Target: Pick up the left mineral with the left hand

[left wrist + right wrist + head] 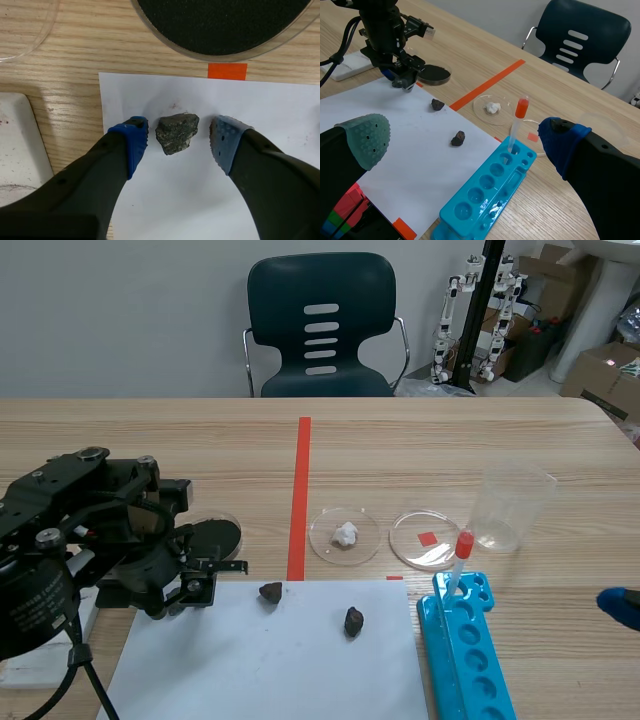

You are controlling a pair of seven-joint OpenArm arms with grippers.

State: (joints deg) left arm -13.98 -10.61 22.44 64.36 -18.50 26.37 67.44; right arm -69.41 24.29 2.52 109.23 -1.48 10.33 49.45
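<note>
The arm's bulk mostly hides the left tool [178,127] in the scene view. Its wrist view shows it released, the left mineral [176,133] between its pads [135,142], untouched. A clear rim [25,35] is cut off. Two other minerals share the one white sheet [260,660]. Beyond stand three dishes [344,536], one cup [510,502] and one rack [470,660]. The right tool [465,131], released, barely enters the scene view.

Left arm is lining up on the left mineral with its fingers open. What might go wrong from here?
1. The mineral lies about midway between the fingers of the left gripper, but closing may still shove or roll it instead of pinching it.
2. In the scene view the gripper stands apart from the mineral; closing now would likely miss.
3. The dish of black material sits close beside the arm and might get knocked.
</note>
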